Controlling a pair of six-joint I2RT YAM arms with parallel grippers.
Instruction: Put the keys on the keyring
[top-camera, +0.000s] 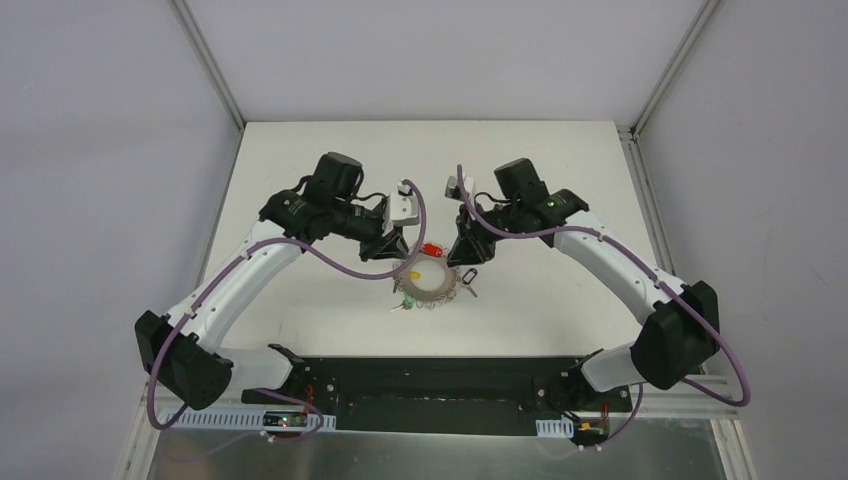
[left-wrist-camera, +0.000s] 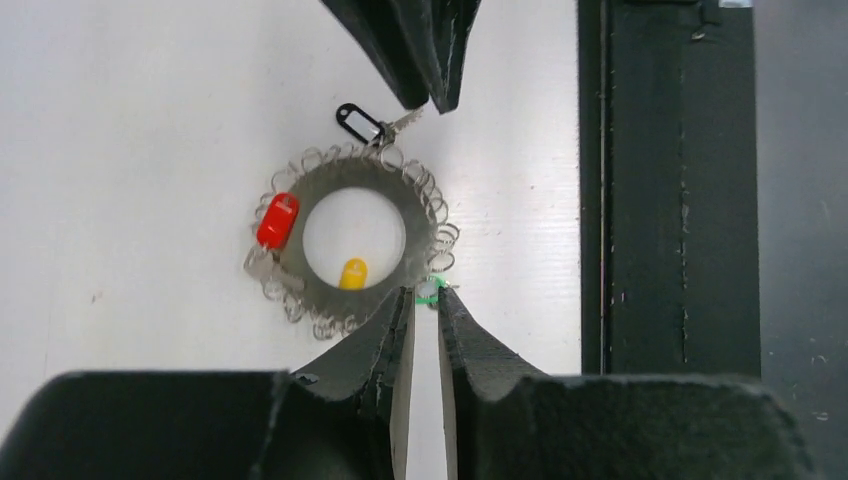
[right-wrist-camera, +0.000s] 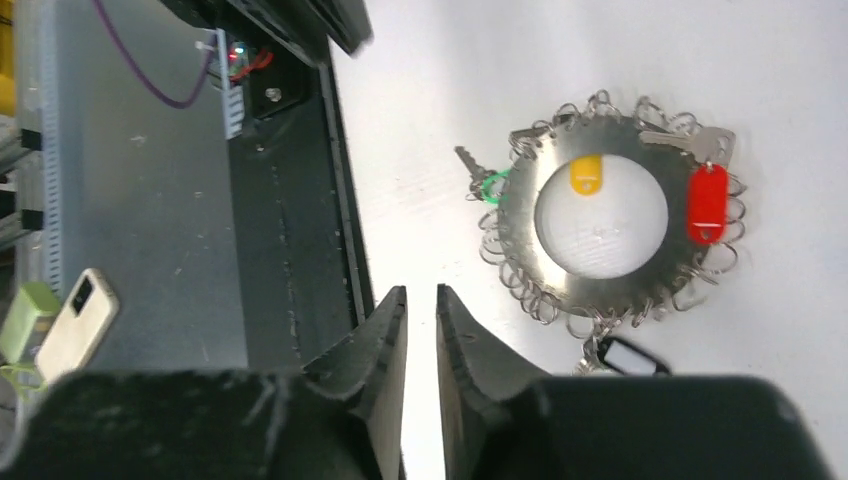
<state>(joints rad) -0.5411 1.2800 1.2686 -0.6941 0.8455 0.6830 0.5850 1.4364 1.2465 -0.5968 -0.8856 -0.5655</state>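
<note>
Counter (top-camera: 300, 170) carries the keyring (left-wrist-camera: 400, 265), flat at frame centre in the left wrist view. Left gripper (left-wrist-camera: 424, 300) nearly closed, tips at ring's lower rim by the green key (left-wrist-camera: 430, 289). Right gripper (right-wrist-camera: 421, 297) nearly closed, pinching nothing, lower left of ring. Red key (left-wrist-camera: 277, 220), yellow key (left-wrist-camera: 353, 272) and black key (left-wrist-camera: 358, 123) on ring.

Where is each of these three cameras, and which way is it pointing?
Top external: fixed above and behind the arm bases, looking down at the white table; both whole arms show.
Left wrist: on the left arm, looking down past its own nearly shut fingers at the keyring.
Right wrist: on the right arm, looking down past its own fingers; the keyring lies to one side.
All three share the keyring and the red-headed key.
</note>
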